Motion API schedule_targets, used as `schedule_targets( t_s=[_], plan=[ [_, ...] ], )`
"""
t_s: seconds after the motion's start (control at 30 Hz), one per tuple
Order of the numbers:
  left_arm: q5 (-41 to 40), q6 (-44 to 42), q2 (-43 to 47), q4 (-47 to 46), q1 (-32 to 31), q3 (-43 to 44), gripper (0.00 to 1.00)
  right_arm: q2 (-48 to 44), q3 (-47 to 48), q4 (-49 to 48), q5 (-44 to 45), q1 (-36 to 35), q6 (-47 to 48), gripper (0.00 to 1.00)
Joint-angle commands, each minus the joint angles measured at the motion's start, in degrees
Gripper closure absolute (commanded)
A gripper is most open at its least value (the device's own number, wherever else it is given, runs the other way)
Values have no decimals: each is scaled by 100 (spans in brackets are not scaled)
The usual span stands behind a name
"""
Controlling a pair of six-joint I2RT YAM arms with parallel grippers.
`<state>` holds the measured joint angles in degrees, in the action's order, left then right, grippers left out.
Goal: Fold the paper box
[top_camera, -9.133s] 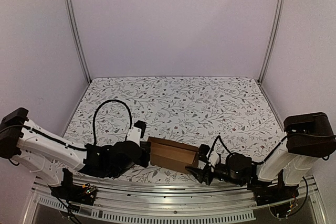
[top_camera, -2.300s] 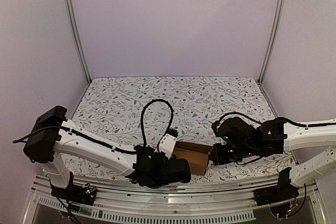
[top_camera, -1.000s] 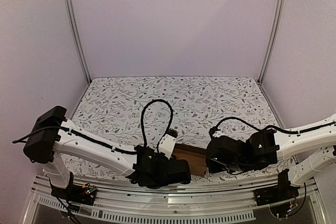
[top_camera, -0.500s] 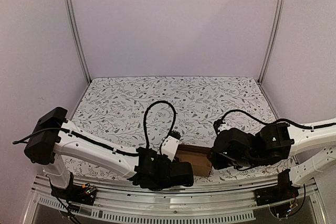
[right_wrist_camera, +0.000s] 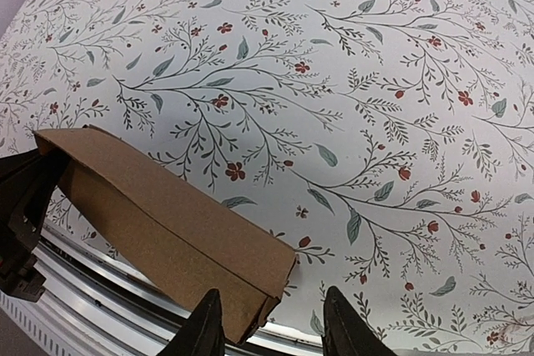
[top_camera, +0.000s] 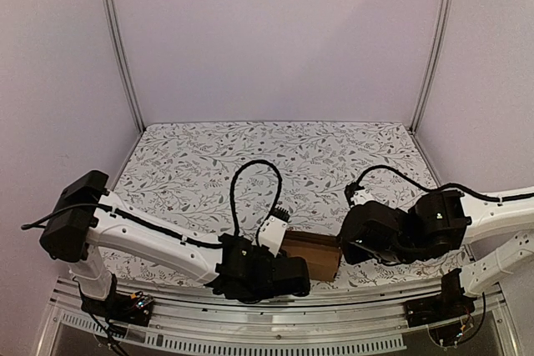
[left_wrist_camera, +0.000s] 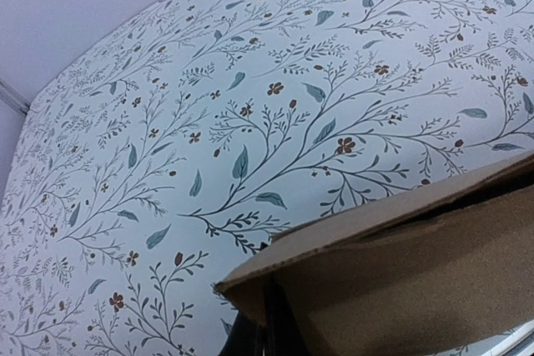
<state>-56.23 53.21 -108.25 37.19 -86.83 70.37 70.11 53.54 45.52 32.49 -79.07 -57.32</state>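
The paper box (top_camera: 314,254) is a small brown carton lying near the table's front edge, between my two grippers. My left gripper (top_camera: 287,268) is at its left end. In the left wrist view the carton (left_wrist_camera: 409,273) fills the lower right, and the left gripper (left_wrist_camera: 262,327) is shut on its end wall, with a dark finger under the corner. In the right wrist view the carton (right_wrist_camera: 158,214) runs from the left to between my fingers. My right gripper (right_wrist_camera: 274,327) is open around its right end corner, also seen from above (top_camera: 345,249).
A metal rail (top_camera: 275,313) runs along the near table edge, just in front of the carton, and shows in the right wrist view (right_wrist_camera: 92,268). The floral tablecloth (top_camera: 275,156) stretches back to the white walls. Aluminium posts (top_camera: 117,39) stand at the back corners.
The carton and my left gripper have shifted slightly right. My right gripper has drawn back to the right, uncovering more of the carton's right end.
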Motion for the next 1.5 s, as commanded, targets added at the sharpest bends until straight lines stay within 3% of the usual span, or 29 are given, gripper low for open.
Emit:
schedule_targets(
  t_s=[0.0, 0.4, 0.53, 1.1, 1.47],
  plan=[
    [1023, -61, -354, 201, -142, -85, 100, 132, 35, 104, 80, 48, 149, 62],
    [1026, -56, -364, 228, -146, -60, 100, 197, -378, -380, -173, 109, 70, 85],
    [1026, -48, -371, 231, -144, -41, 100, 354, -392, -473, -339, 96, 73, 100],
    [1044, -12, -356, 248, -143, 37, 100, 887, -553, -853, -375, -475, -511, 100],
    [1177, -59, 37, 291, -150, -234, 79, 801, -512, -815, -41, -357, -402, 100]
  ],
)
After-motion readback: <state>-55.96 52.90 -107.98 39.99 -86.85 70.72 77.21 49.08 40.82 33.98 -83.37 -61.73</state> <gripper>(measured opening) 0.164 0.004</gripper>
